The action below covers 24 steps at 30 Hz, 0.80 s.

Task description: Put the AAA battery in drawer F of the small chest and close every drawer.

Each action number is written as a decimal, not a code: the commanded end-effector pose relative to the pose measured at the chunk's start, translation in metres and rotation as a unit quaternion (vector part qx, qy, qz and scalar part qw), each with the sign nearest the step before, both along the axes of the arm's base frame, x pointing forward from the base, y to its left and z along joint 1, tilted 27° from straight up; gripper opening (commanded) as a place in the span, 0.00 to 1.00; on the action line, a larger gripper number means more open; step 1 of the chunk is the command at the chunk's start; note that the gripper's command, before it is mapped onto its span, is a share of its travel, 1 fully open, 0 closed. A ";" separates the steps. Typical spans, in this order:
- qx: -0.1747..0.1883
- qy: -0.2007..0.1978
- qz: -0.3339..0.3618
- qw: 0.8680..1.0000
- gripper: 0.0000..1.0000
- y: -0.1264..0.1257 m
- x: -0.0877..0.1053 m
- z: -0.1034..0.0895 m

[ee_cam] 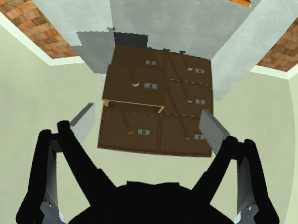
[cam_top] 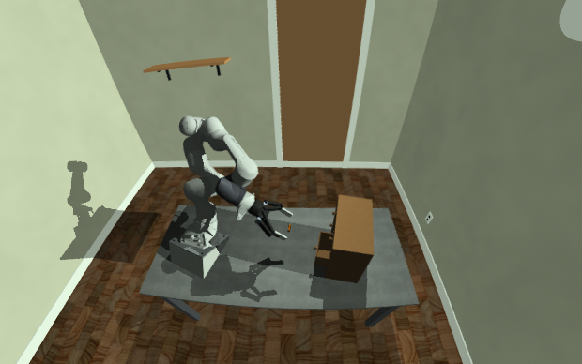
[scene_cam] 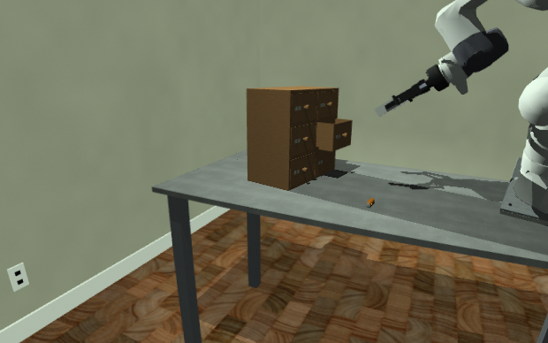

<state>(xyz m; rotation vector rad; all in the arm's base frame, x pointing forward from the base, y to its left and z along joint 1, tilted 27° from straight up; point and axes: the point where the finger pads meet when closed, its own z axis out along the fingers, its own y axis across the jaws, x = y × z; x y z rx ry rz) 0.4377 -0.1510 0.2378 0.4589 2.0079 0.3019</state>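
Exterior view: wooden chest (cam_top: 354, 225) (scene_cam: 269, 137) (ee_cam: 187, 130), one middle drawer (cam_top: 324, 255) (scene_cam: 342, 134) (ee_cam: 132, 85) pulled out, contents hidden; hand (cam_top: 284, 224) (scene_cam: 380, 110) (ee_cam: 148, 115) spread wide.
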 end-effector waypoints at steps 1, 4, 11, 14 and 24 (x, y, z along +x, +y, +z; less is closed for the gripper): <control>0.036 0.038 -0.002 0.999 1.00 -0.003 -0.003 -0.001; 0.039 0.053 0.005 0.998 1.00 -0.003 -0.004 0.000; 0.051 0.103 0.030 0.993 1.00 -0.005 -0.004 0.004; 0.060 0.142 0.048 0.987 1.00 -0.007 -0.005 0.007; 0.069 0.252 0.110 0.959 1.00 -0.012 -0.007 0.017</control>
